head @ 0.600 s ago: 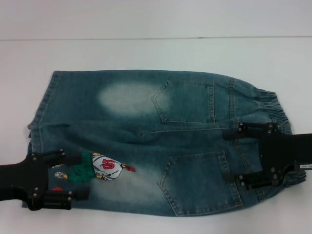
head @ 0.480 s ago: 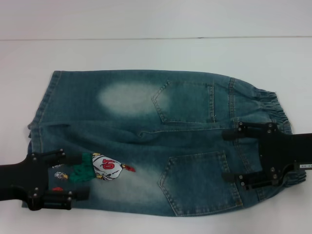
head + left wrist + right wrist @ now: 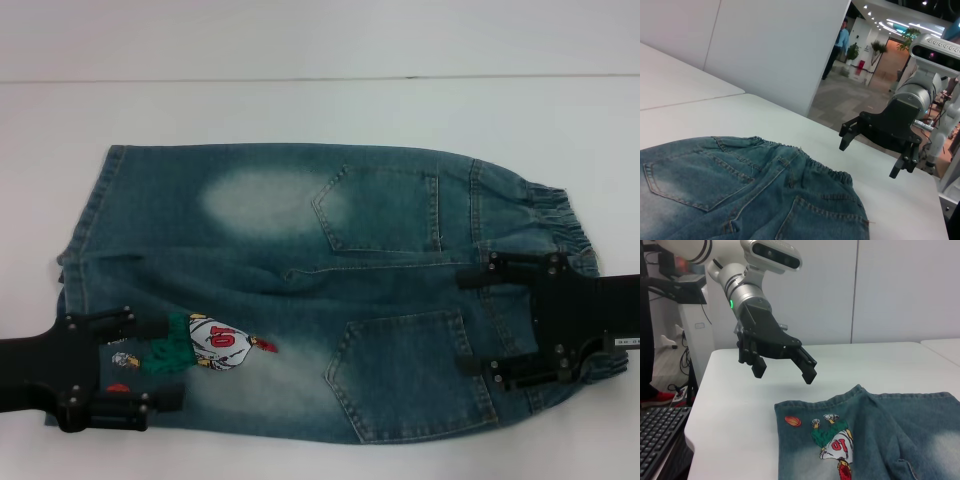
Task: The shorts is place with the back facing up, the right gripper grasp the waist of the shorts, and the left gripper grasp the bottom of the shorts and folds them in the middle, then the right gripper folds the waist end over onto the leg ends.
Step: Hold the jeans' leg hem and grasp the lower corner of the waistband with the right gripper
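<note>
Illumination in the head view is even, diffuse and bright; the white table (image 3: 300, 110) reads pale grey with a slight bluish cast. No hard shadows; only a thin soft shadow edges the shorts (image 3: 300, 290). The picture is mildly soft overall, with stitching legible. Both black grippers render as near-featureless dark shapes. In the left wrist view, ceiling spotlights (image 3: 880, 17) in the background corridor glare and clip. The right wrist view is evenly lit, foreground denim slightly soft.
</note>
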Controlling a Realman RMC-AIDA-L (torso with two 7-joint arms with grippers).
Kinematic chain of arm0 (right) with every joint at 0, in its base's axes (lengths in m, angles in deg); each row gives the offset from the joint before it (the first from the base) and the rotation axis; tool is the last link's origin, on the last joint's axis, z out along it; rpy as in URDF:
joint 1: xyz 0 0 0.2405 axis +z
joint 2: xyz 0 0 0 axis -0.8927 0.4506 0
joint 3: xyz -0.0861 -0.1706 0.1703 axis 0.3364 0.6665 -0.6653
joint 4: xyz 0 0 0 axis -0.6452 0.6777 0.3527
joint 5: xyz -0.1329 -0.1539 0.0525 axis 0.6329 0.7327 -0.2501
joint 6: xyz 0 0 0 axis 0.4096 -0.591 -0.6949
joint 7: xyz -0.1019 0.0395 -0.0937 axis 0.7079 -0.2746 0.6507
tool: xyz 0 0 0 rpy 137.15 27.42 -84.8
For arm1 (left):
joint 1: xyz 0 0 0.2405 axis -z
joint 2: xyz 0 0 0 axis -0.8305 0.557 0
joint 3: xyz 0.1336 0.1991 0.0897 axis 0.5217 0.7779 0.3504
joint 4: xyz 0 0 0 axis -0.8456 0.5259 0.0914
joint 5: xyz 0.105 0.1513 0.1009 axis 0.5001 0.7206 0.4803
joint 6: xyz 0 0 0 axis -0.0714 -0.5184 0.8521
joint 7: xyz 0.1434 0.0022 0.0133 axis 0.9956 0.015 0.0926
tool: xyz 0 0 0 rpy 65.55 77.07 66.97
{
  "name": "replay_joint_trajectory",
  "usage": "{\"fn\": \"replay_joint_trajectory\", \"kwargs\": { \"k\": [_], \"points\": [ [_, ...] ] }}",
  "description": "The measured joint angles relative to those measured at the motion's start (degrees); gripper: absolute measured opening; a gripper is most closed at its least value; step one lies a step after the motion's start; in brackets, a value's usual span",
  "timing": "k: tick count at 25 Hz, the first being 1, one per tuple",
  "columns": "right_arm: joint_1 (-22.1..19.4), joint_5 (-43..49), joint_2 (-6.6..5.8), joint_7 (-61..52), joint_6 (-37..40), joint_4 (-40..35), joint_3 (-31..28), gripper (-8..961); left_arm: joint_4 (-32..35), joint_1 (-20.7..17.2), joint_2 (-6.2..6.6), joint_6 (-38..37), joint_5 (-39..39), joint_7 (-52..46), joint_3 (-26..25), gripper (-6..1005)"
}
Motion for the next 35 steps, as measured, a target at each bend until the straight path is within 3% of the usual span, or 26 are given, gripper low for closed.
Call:
{"fn": "replay_joint_trajectory", "kwargs": {
  "k": [11, 20, 27, 35],
  "points": [
    [-0.01, -0.12, 0.00, 0.20, 0.00, 0.03, -0.23, 912, 0.50, 0.00, -0.16, 0.59, 0.00, -2.10, -0.08, 937],
    [-0.12, -0.31, 0.00, 0.05, -1.06, 0.07, -0.45, 911, 14.22, -1.43, -0.92, -1.04, 0.62, -19.67, 0.74, 936],
    [-0.09, -0.35, 0.00, -0.10, -1.98, 0.02, -0.42, 910, 23.92, -0.52, -0.94, -1.31, 9.47, -35.80, 3.51, 937],
    [-0.09, -0.36, 0.00, -0.01, -2.91, 0.00, -0.44, 908, 26.04, 1.08, -1.59, 4.28, 21.08, -44.60, 9.23, 937]
  ]
}}
